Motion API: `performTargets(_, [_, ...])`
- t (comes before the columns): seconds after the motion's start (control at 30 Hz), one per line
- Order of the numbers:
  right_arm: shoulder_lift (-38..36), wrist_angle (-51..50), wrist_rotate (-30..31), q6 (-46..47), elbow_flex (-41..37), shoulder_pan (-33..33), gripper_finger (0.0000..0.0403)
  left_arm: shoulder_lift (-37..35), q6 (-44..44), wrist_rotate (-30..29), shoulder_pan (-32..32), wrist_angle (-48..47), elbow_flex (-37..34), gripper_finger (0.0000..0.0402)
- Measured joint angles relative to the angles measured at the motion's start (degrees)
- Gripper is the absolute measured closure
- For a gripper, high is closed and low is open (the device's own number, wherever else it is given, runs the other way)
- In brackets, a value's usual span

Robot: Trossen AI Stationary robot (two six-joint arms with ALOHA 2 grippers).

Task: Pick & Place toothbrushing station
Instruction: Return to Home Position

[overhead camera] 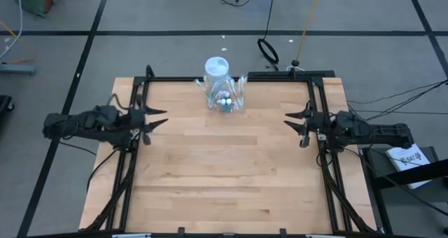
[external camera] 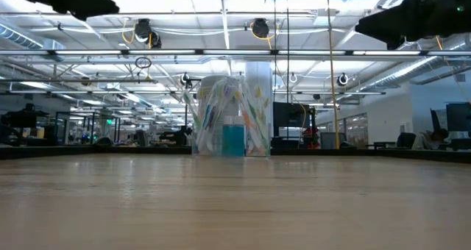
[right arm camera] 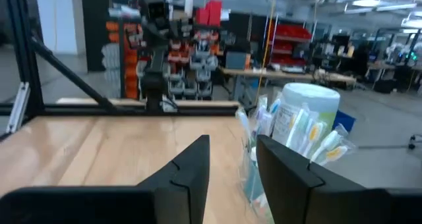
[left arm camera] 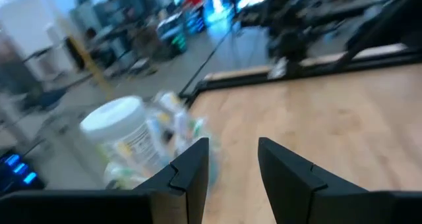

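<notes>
Our left gripper hangs over the left edge of the table, at the middle left of the high view. Its two fingers are a little way apart and hold nothing. Our right gripper faces it from the middle right. Its fingers are a little apart too, with nothing between them.

The small clear cup stands at the top middle of the high view, near the far edge of the table. The toothbrushes stand in it, and the teal tubes sit inside. The tall jar with the white lid is right behind it.

We think the filling is done and only going home is left. To do it well, we should move each arm slowly on its own side. We should keep well away from the cup, because it looks light and one bump could tip it.
</notes>
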Motion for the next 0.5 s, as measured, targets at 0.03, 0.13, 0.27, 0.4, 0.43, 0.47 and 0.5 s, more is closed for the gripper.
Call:
performTargets(0.03, [-1.79,0.13,-0.04,0.06,-1.04,0.02,0.0287,-1.97,0.53,1.64,0.02,0.04,-0.87,0.0263])
performTargets(0.13, [-6.76,0.22,-2.08,0.02,-3.59,-0.02,0.0286,-7.57,1.87,4.99,0.02,2.33,-3.89,0.0263])
performTargets(0.27, [-11.73,0.36,-7.33,-0.17,-5.76,-0.02,0.0287,-13.50,3.12,5.57,0.02,2.88,-6.35,0.0263])
performTargets(0.4, [-11.29,0.81,-8.88,-0.20,-6.64,0.00,0.0286,-17.59,3.26,8.58,0.02,2.89,-7.97,0.0263])
performTargets(0.43, [-11.14,1.18,-8.92,-0.14,-6.90,0.00,0.0287,-18.40,3.72,9.93,0.02,2.90,-8.37,0.0263])
performTargets(0.47, [-11.21,1.09,-8.87,-0.01,-7.29,0.00,0.0287,-19.22,4.30,11.43,0.02,2.83,-8.82,0.0263])
performTargets(0.5, [-11.33,0.76,-8.87,0.06,-7.73,0.00,0.0287,-19.86,4.85,12.82,0.02,2.84,-9.15,0.0263])
